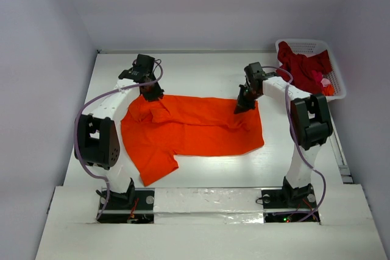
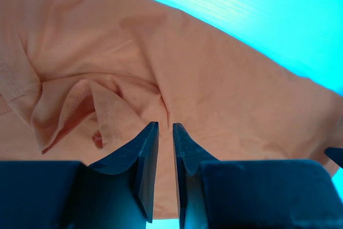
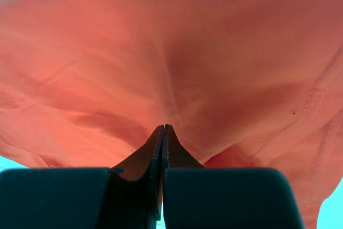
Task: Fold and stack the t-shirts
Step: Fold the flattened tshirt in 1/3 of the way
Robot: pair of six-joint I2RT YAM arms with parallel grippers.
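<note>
I had no fold finished yet: the orange-red t-shirt [image 1: 195, 129] lay spread on the table [image 1: 201, 71], right jaws shut tight on its far edge and left jaws nearly closed above it, while the crimson t-shirts [image 1: 300, 65] waited in the basket [image 1: 304, 42].

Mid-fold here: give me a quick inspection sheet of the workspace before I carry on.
Surface: white table.
Job's things: orange-red t-shirt spread out, rumpled at its far corners; dark red shirts heaped in the white basket, far right.
Clutter: nothing seen.
Grippers: left gripper is part open and empty above the orange-red t-shirt; right gripper pinches the t-shirt's far edge.
Cables: purple cables loop along both arms.
Surroundings: plain white walls.
</note>
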